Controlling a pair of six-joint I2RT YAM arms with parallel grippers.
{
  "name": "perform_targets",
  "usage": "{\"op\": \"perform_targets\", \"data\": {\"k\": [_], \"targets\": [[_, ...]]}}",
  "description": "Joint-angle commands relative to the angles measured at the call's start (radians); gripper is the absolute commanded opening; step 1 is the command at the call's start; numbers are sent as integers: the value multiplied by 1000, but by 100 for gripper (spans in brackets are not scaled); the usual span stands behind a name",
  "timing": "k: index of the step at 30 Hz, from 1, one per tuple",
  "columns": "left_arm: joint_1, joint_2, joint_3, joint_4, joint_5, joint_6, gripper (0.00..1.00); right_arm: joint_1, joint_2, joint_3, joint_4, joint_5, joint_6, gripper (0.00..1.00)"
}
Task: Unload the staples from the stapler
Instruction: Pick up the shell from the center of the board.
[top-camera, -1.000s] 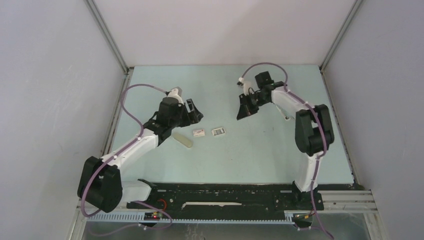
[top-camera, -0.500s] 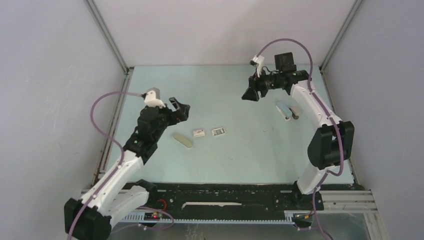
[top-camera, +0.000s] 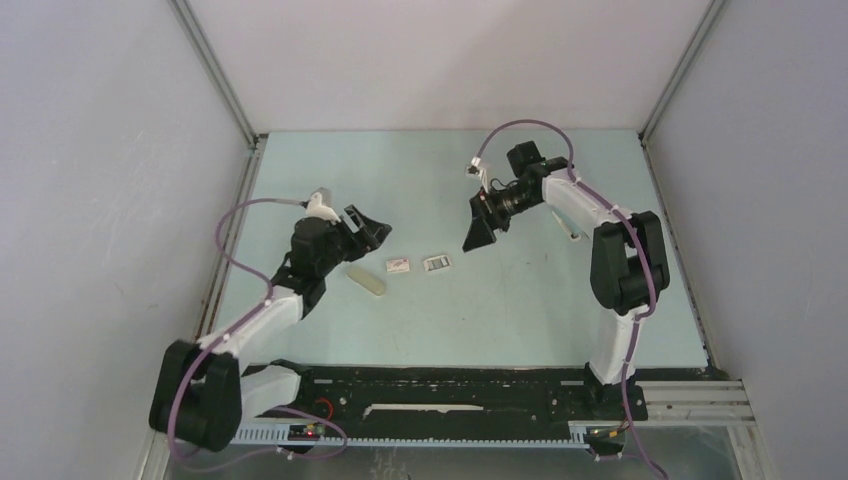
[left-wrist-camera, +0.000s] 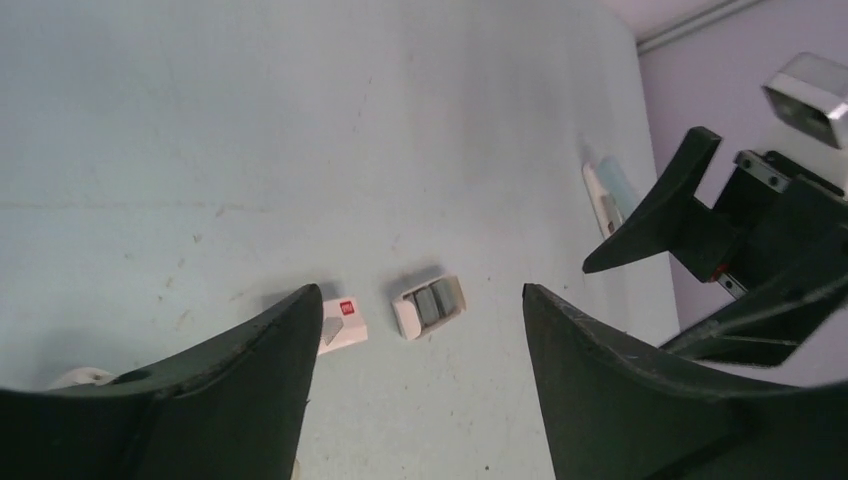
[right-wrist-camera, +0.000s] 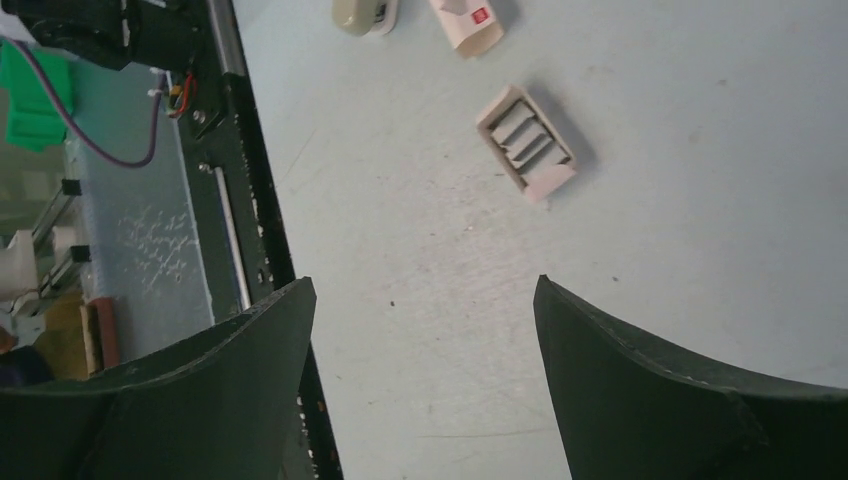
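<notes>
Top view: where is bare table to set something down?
Free: the near strip between the small boxes and the black base rail; the far-left corner by the back wall. Crowded: mid-table, around the beige stapler, boxes, left hand and right hand.

The left claw (top-camera: 365, 228) stands over the worktop (top-camera: 520, 310), jaws apart. A cream stapler (top-camera: 366, 280) lies just near-side of it. A white box (top-camera: 398, 265) and a second box (top-camera: 437, 262) lie between it and the right claw (top-camera: 478, 235).

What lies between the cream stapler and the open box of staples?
A small white box with a red mark lies there, seen in the top view.
</notes>
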Motion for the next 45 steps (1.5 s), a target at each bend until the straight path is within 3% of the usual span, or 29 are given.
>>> {"op": "perform_targets", "data": {"k": [1,8,27,33,45], "targets": [[5,142,35,90,147,-88,76,22,-86,-36,64,-56,29,90],[4,321,154,-95,126,-58,61,23,-108,-101,95,-64,38,90],[3,491,228,-205,112,-15,52,18,-96,-109,93,-69,36,90],[1,502,239,-217,134,-24,44,13,-97,-111,93,-69,37,90],[-19,503,240,-311,104,-23,43,7,-107,-112,94,-70,37,90]]}}
